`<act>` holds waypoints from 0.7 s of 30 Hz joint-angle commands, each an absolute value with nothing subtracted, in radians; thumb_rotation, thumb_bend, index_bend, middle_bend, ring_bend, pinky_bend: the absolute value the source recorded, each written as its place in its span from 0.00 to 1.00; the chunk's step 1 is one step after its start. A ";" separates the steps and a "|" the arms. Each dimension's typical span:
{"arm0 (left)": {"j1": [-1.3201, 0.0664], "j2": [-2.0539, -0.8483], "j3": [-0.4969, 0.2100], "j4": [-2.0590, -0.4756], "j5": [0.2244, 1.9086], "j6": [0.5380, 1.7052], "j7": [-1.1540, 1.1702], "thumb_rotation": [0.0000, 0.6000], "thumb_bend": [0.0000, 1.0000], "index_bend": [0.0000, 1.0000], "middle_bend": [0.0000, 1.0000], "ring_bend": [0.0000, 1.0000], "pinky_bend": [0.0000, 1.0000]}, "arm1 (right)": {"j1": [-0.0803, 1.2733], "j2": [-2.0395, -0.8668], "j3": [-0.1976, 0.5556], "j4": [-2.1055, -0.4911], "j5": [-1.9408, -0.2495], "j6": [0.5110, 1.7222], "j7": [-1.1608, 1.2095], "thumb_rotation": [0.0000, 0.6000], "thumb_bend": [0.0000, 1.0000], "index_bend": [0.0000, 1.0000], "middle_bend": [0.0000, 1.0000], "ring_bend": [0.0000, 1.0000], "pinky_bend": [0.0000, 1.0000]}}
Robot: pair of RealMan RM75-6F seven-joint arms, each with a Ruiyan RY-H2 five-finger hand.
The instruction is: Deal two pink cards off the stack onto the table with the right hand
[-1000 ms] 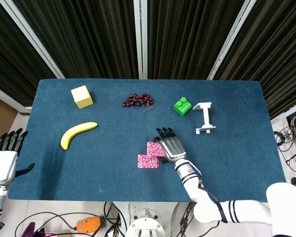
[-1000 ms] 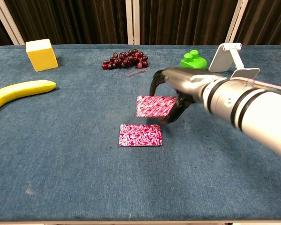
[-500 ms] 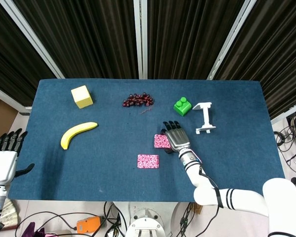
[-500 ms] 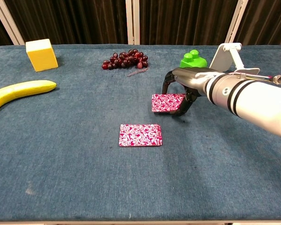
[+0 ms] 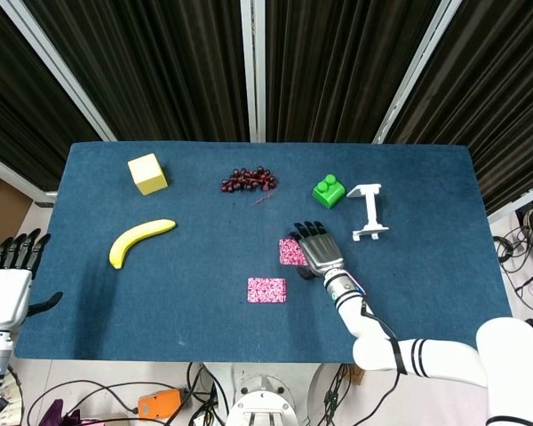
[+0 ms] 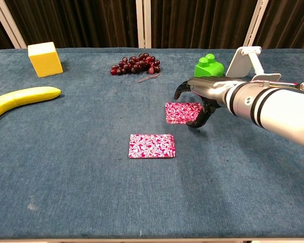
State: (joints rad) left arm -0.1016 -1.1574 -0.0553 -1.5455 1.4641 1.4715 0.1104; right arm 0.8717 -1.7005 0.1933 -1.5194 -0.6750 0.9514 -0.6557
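A pink patterned card (image 6: 152,146) lies flat on the blue table (image 6: 66,177), also visible from the head view as the pink card (image 5: 266,289). My right hand (image 6: 205,96) is just beyond and to the right of it. It holds a second pink card (image 6: 181,112) between thumb and fingers, low over the cloth and nearly flat. From above, the right hand (image 5: 316,254) covers that card's right edge (image 5: 290,252). I cannot tell whether the held piece is one card or several. My left hand (image 5: 9,282) hangs off the table's left side, fingers spread and holding nothing.
At the back stand a yellow cube (image 6: 44,59), a bunch of dark grapes (image 6: 134,64), a green toy block (image 6: 209,65) and a white stand (image 6: 248,61). A banana (image 6: 20,98) lies at the left.
My right hand has carried the pink card away from the one lying on the table, toward the far right, and lowered it close to the cloth. The left hand has not moved.
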 commanded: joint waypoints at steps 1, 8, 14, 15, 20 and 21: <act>-0.100 -1.157 -0.055 -1.545 1.463 1.473 0.109 1.00 0.09 0.01 0.00 0.00 0.00 | 0.861 -1.663 0.177 -1.600 -0.718 0.967 -0.643 1.00 0.49 0.23 0.12 0.00 0.00; -0.096 -1.159 -0.052 -1.543 1.467 1.480 0.104 1.00 0.09 0.01 0.00 0.00 0.00 | 0.845 -1.627 0.134 -1.762 -0.747 0.998 -0.644 1.00 0.49 0.24 0.12 0.00 0.00; -0.088 -1.161 -0.048 -1.535 1.469 1.488 0.094 1.00 0.09 0.01 0.00 0.00 0.00 | 0.854 -1.710 0.105 -1.746 -0.720 1.044 -0.691 1.00 0.49 0.24 0.12 0.00 0.00; -0.087 -1.162 -0.048 -1.534 1.469 1.490 0.092 1.00 0.09 0.01 0.00 0.00 0.00 | 0.855 -1.723 0.103 -1.739 -0.718 1.050 -0.695 1.00 0.49 0.24 0.12 0.00 0.00; -0.082 -1.165 -0.046 -1.521 1.468 1.493 0.080 1.00 0.09 0.01 0.00 0.00 0.00 | 0.859 -1.775 0.104 -1.707 -0.716 1.072 -0.705 1.00 0.49 0.24 0.12 0.00 0.00; -0.082 -1.166 -0.046 -1.519 1.468 1.493 0.078 1.00 0.09 0.01 0.00 0.00 0.00 | 0.859 -1.781 0.105 -1.703 -0.714 1.076 -0.708 1.00 0.49 0.25 0.12 0.00 0.00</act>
State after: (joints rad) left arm -0.0825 -1.1652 -0.0464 -1.5197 1.4684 1.4932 0.0784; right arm 0.8579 -1.7757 0.1047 -1.7077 -0.7157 1.0707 -0.7038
